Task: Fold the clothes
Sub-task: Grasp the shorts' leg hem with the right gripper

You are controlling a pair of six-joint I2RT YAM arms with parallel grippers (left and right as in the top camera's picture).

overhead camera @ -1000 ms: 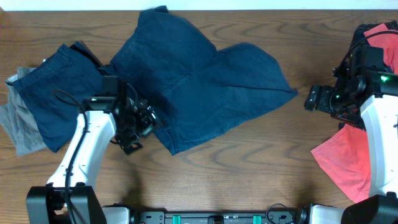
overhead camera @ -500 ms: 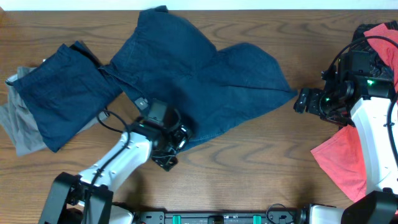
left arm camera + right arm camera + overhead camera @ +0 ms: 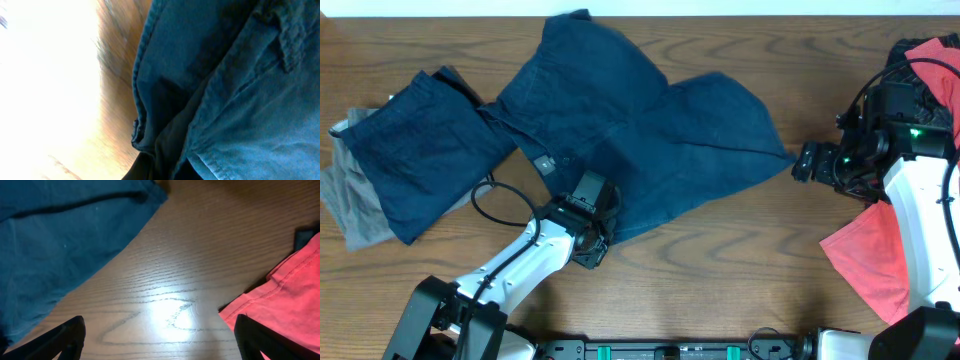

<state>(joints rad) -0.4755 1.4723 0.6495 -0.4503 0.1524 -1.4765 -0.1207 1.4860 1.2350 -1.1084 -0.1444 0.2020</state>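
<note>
Overhead, the left tool (image 3: 603, 228) sits at the near hem of the navy shorts (image 3: 640, 130). It pinches cloth, as its wrist view shows blue hem folds close up. The right tool (image 3: 804, 165), fingers spread, hovers over bare table (image 3: 720, 290) just right of the shorts' right tip, a coral-red garment (image 3: 870, 265) nearer and further right.
</note>
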